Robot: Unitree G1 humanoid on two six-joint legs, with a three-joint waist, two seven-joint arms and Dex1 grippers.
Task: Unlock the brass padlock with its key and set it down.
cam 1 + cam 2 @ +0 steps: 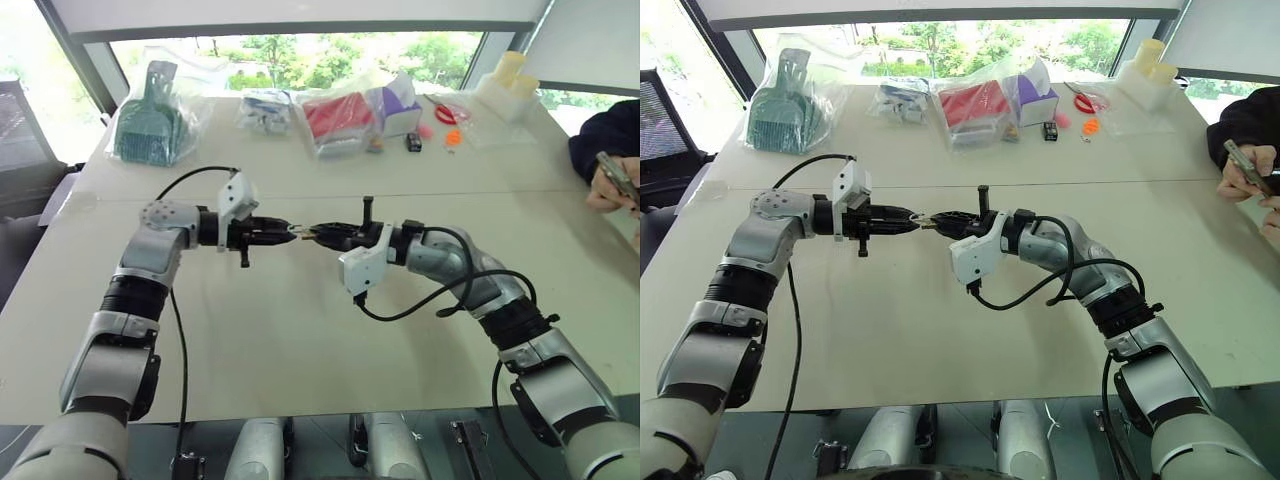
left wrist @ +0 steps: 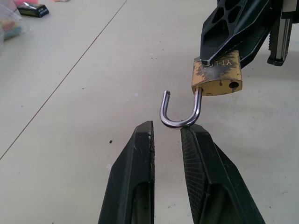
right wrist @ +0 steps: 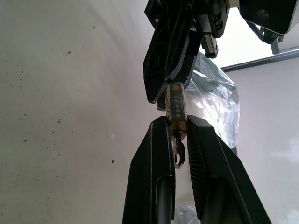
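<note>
The brass padlock [image 2: 217, 77] hangs in the air over the middle of the table [image 1: 300, 340], with my right gripper [image 3: 176, 122] shut on its body. Its silvery shackle [image 2: 180, 116] stands sprung open, one end free. The key [image 3: 179, 151] sticks out of the padlock's underside, between my right fingers. My left gripper [image 2: 168, 128] faces it from the left, tip to tip, with its fingers a little apart. The shackle's bend lies right at those tips, against one finger [image 2: 196, 140], and nothing sits between them. In the head views both grippers meet at the padlock [image 1: 302, 234].
Along the table's far edge lie clear bags: a green item [image 1: 150, 125], a red one [image 1: 338, 118], white pieces [image 1: 265, 108], plus a small black item [image 1: 413, 142]. A person's hands [image 1: 612, 185] hold a device at the right edge. A seam [image 1: 420, 192] crosses the table.
</note>
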